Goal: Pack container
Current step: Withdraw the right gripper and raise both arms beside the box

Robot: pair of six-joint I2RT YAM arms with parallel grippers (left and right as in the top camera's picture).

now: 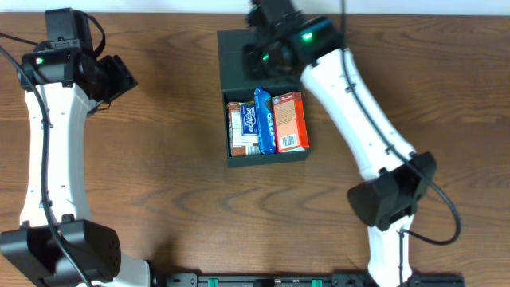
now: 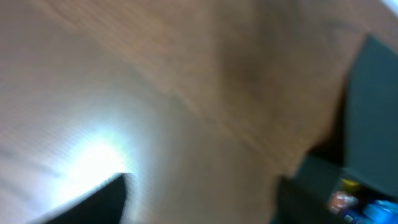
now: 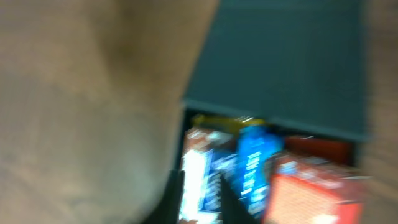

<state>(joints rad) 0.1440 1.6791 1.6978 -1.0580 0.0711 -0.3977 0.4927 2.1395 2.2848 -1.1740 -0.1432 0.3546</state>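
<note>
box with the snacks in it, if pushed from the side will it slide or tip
Probably slides: the box looks shallow and sits flat on the smooth table. The packets filling it likely add weight low down, steadying it. Its open lid seems thin card and may flex or swing if hit.

Right arm [image 1: 358, 119] reaching forward; left claw [image 1: 118, 78] off leftward (jaws unclear).

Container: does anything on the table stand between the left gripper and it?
Nothing visible does. In the overhead view, only wooden table shows between the left gripper and the container.
</note>
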